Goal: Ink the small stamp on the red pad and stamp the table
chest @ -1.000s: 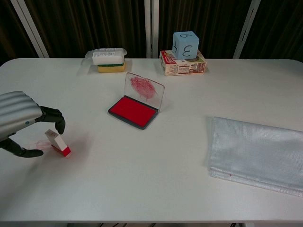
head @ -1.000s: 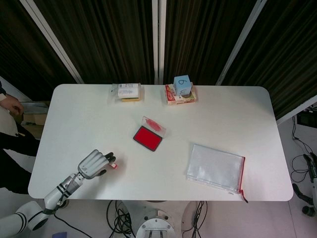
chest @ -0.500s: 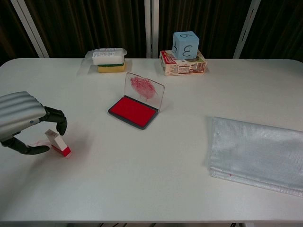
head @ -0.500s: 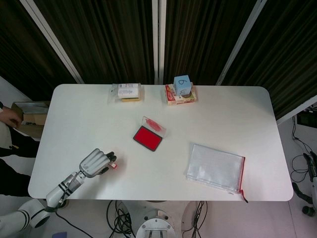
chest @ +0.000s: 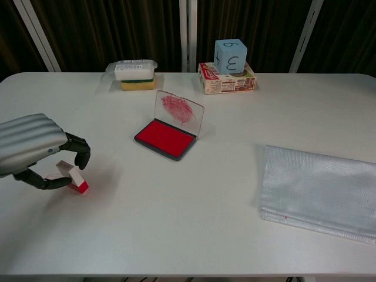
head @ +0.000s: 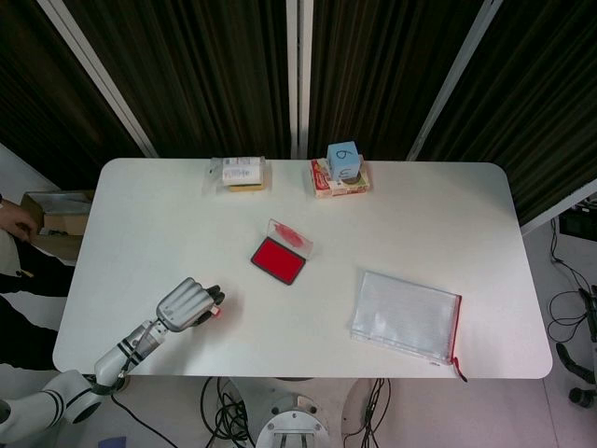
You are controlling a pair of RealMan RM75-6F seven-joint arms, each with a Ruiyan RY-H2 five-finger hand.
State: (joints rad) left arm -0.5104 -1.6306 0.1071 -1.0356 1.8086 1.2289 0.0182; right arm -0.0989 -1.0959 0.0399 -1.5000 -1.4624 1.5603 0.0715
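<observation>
The small stamp [chest: 71, 178], white with a red end, lies tilted on the white table [chest: 194, 235] near its front left; the head view shows the stamp [head: 215, 311] as a small red-and-white spot. My left hand [chest: 35, 150] arches over it, the fingers [chest: 81, 156] curled above it and the thumb reaching its white end from the left. I cannot see a firm pinch. In the head view the left hand [head: 185, 305] covers most of the stamp. The red ink pad [chest: 164, 138] sits open at mid-table, its stained lid [chest: 179, 111] standing up. My right hand shows partly at the head view's right edge.
A wrapped sponge pack [chest: 135, 73] and a carton [chest: 226, 79] topped by a blue cube [chest: 230, 56] stand along the far edge. A mesh zip pouch [chest: 320, 191] lies at the right front. A person's hand [head: 14, 219] shows beyond the table's left side.
My left hand has slid right over the stamp and its fingers and thumb have curled closer around it. The stamp has stayed in place.
</observation>
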